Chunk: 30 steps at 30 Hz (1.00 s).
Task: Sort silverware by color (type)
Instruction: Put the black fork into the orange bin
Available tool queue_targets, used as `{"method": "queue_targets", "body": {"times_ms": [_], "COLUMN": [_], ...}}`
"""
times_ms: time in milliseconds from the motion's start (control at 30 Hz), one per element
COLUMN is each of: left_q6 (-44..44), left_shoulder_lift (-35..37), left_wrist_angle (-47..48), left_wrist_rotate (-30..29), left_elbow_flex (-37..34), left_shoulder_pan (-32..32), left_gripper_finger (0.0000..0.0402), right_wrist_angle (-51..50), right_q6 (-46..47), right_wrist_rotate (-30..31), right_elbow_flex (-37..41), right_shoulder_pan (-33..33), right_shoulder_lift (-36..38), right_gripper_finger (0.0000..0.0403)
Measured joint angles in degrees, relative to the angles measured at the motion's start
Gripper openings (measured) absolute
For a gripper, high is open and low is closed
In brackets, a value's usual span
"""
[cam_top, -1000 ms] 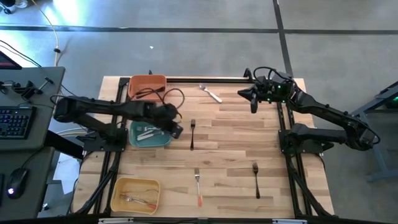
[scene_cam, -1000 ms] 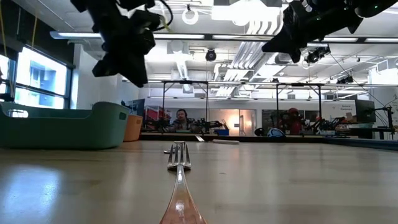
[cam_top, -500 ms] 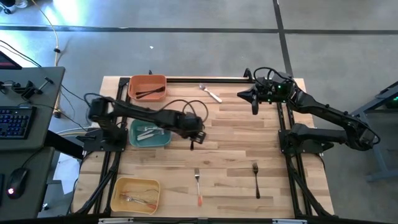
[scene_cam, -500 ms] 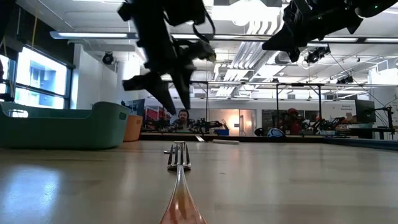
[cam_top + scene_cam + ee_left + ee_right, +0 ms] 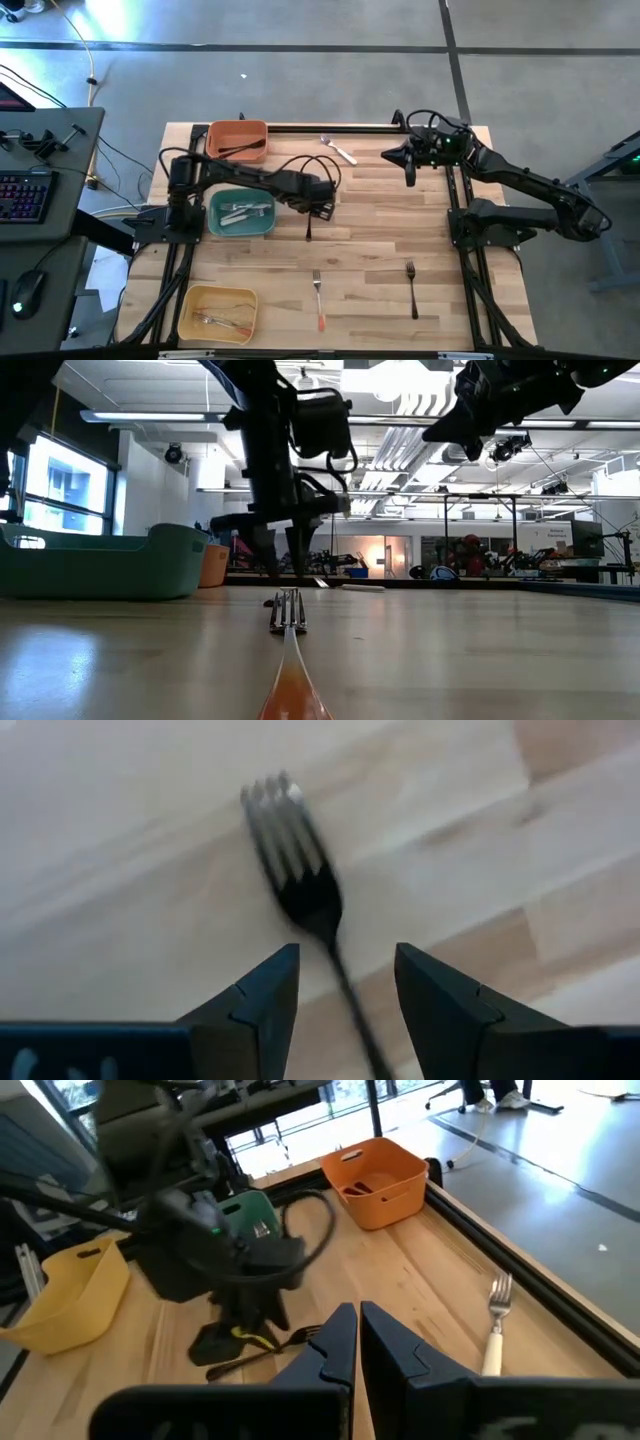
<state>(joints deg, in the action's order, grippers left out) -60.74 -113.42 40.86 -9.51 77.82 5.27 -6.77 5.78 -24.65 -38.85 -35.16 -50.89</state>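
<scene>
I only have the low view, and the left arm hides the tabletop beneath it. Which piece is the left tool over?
Observer: A black fork. The left tool stands open astride its handle and has not yet gripped it.
Operator: Where do the black pieces go?
Observer: The orange bin at the back left corner already holds black pieces.
Operator: Is the right arm in the way?
Observer: No. The right tool is shut and waits near the back right corner, well away from that fork.
</scene>
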Motion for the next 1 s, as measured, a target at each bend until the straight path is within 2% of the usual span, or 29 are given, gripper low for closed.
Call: {"method": "queue_targets", "body": {"times_ms": [167,333,467,700,1000], "left_q6": [2.0,6.3,9.6,16.2,18.1], "left_shoulder_lift": [-1.6,-3.2,-3.7,-3.4,-0.8], "left_wrist_angle": [-0.9,-1.8,-1.1,-1.9,-5.6], "left_wrist_rotate": [0.4,4.0,4.3,4.1,4.7], "left_elbow_flex": [0.0,0.1,0.2,0.0,-0.2], "left_shoulder_pan": [1.7,3.2,3.4,3.4,3.8], "left_gripper_finger": [0.0157,0.0150,0.0113,0.0012,0.0004], "right_wrist_angle": [0.0,0.1,0.2,0.2,0.2], "right_q6": [1.7,1.7,1.8,1.7,1.4], "right_wrist_rotate": [2.1,5.0,6.2,6.3,6.3], "right_elbow_flex": [0.0,0.0,0.0,0.0,0.0], "right_shoulder_pan": [1.5,3.4,3.8,3.8,3.8], "right_shoulder_lift": [0.0,0.0,0.0,0.0,0.0], "right_gripper_finger": [0.0000,0.0000,0.0000,0.0000,0.0000]}}
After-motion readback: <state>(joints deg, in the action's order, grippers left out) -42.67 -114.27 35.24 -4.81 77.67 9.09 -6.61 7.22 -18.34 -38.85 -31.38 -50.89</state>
